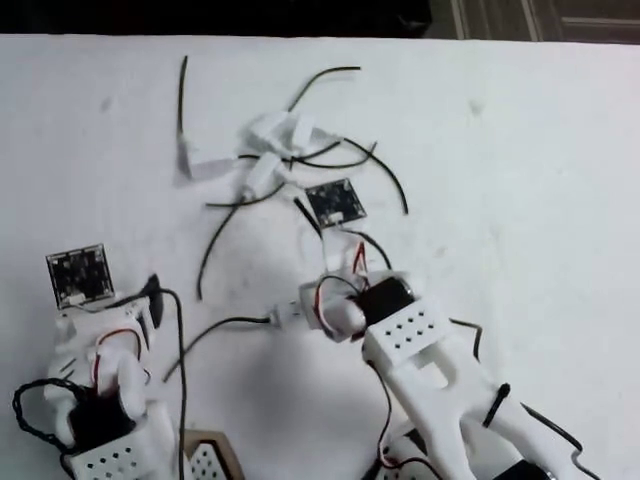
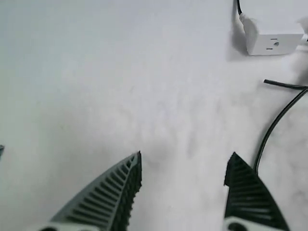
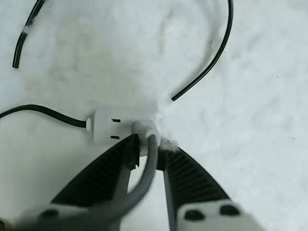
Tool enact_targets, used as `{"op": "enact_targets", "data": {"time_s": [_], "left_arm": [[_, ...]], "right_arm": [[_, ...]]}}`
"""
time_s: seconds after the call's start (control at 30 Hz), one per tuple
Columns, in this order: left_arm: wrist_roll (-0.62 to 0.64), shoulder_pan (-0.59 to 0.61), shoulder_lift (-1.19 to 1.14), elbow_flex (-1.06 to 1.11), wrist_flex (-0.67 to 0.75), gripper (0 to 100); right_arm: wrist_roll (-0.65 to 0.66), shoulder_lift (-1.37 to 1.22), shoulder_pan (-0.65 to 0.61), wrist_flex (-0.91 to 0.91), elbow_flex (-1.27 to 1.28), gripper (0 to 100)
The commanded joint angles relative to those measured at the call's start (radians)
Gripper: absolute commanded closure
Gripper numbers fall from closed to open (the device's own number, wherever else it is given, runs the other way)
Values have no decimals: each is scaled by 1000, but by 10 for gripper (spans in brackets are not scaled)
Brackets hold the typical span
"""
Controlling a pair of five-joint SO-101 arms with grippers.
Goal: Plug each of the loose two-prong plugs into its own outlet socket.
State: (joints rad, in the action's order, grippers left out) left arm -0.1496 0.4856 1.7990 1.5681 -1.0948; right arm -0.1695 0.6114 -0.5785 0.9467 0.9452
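My right claw [image 3: 148,143] is clamped on a white plug [image 3: 143,129], right against a socket [image 3: 108,127]. Left claw [image 2: 183,168] is apart over the white table [image 1: 520,150]. Loose pile [image 1: 265,150] sits mid-table, dark room [image 1: 200,15] beyond.

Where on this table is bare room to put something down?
Bare: the right side of the white table, past the tangle of white plugs and black cords; also the far left corner, beyond the black-and-white square card. Crowded: that tangle, far centre.

The left gripper [image 2: 183,163] hangs with jaws spread; the right gripper [image 3: 148,144] pinches a plug [image 3: 144,129].
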Motion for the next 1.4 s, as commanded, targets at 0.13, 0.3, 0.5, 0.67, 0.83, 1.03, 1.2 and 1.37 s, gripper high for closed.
{"op": "enact_targets", "data": {"time_s": [0.13,0.3,0.5,0.67,0.83,1.03,1.2,1.37], "left_arm": [[-60,4,12,0,25,717],[-61,4,12,0,25,717],[-63,4,12,2,25,717],[-64,4,12,9,25,717],[-64,4,12,9,25,717],[-64,4,12,9,25,717],[-64,4,12,9,25,717],[-64,5,12,9,25,717]], "right_arm": [[20,-2,62,-58,0,982],[20,-2,44,-58,14,982],[20,-45,33,-59,40,982],[17,-107,30,-61,35,982],[17,-77,-22,-42,26,982],[17,-4,-74,19,26,982],[46,2,-24,24,26,982],[97,2,51,18,25,982]]}}
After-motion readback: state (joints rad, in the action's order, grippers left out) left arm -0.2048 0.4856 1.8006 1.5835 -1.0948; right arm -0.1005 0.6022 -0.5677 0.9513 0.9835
